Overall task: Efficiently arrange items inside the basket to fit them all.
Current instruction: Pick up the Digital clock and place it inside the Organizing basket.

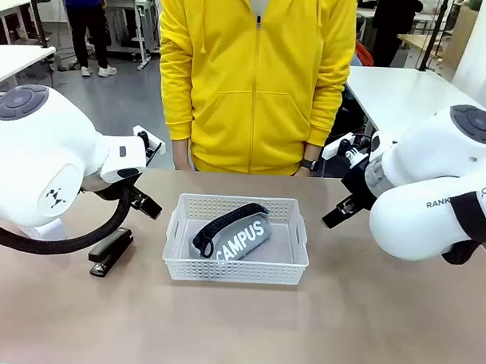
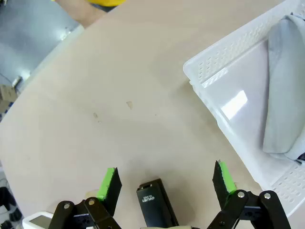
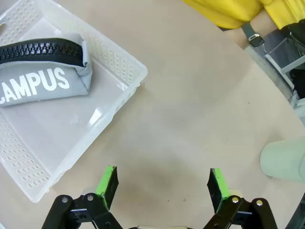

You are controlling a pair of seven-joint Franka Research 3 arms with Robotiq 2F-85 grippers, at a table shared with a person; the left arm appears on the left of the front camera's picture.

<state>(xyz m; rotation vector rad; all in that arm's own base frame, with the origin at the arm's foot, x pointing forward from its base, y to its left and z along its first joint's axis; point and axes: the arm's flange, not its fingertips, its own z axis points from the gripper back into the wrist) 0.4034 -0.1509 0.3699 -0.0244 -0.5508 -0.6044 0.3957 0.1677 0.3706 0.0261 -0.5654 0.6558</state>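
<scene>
While its green-padded fingers stand wide apart with nothing between them, the left gripper hangs over the table, at the bottom middle of its wrist view. Just below the gap, at the bottom edge of that frame, lies the end of the black stapler, flat on the tabletop and apart from both pads. To the upper right of that view sits a corner of the white lattice basket, and the grey pouch lies inside it.

The right gripper is likewise spread wide and holds nothing, above bare table at the bottom of its own wrist view. The basket fills the upper left of that frame, and the pouch lies in it with its "CAMPUS" lettering and black strap up. At the right edge of the frame stands the pale green cup, on the table and well apart from the basket.

In the front view the basket sits at the centre of the table and the pouch lies slantwise in it. The stapler lies on the table to the basket's left, under the left arm. A person in a yellow jacket stands at the far side.
</scene>
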